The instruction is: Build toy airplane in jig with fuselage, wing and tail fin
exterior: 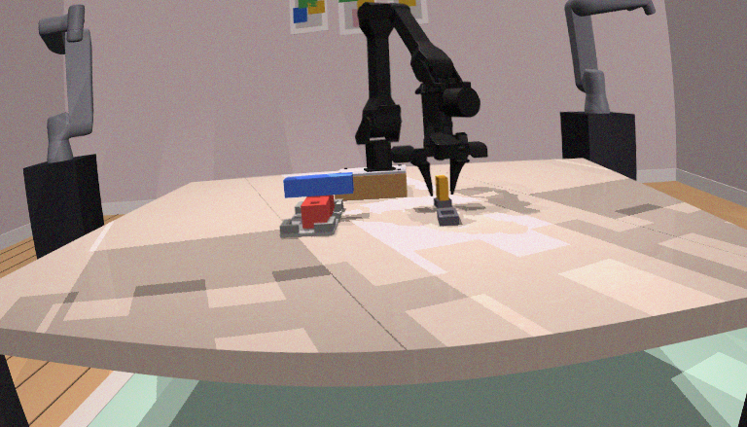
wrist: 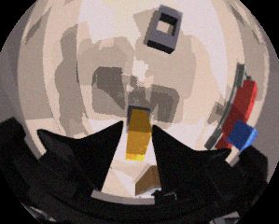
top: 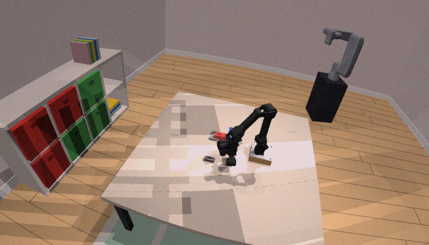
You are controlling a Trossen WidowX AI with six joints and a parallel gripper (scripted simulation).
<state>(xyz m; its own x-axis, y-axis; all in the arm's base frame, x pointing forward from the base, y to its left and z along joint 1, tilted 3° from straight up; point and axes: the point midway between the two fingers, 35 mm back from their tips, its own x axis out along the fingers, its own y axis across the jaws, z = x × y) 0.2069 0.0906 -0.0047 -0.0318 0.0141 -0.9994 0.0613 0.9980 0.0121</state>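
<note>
Three parts make the plane, and nearest in the exterior view are two of them: the red fuselage (top: 220, 135) (exterior: 315, 213) (wrist: 238, 109) lies in the grey cradle (top: 212, 137) (exterior: 292, 229) (wrist: 240, 74), and the blue wing (top: 230, 129) (exterior: 318, 184) (wrist: 242, 134) stretches across its top. Both look seated, though the wing's tab is hidden, so I can't swear it is fully home. Well apart from them, a small grey block (top: 209, 159) (exterior: 448, 221) (wrist: 161, 45) with an open slot sits on the table (top: 268, 198) (exterior: 275, 312). Just beyond it the yellow fin (exterior: 441, 187) (wrist: 139, 133) stands upright in its grey stand (exterior: 442, 202). The gripper (top: 231, 160) (exterior: 442, 195) (wrist: 138, 126) is down around the fin, one finger on each side, apart and, as far as I can judge, not yet pinching it. So the step in hand is picking up the fin, likely the last part to fit. Next, the fingers should close squarely on it, then lift straight up so it leaves the stand without tipping. After that it must travel to the tail socket, keeping clear of the wing. Farther back is the wooden base (top: 260, 160) (exterior: 379, 186) (wrist: 148, 180) under the arm.
</note>
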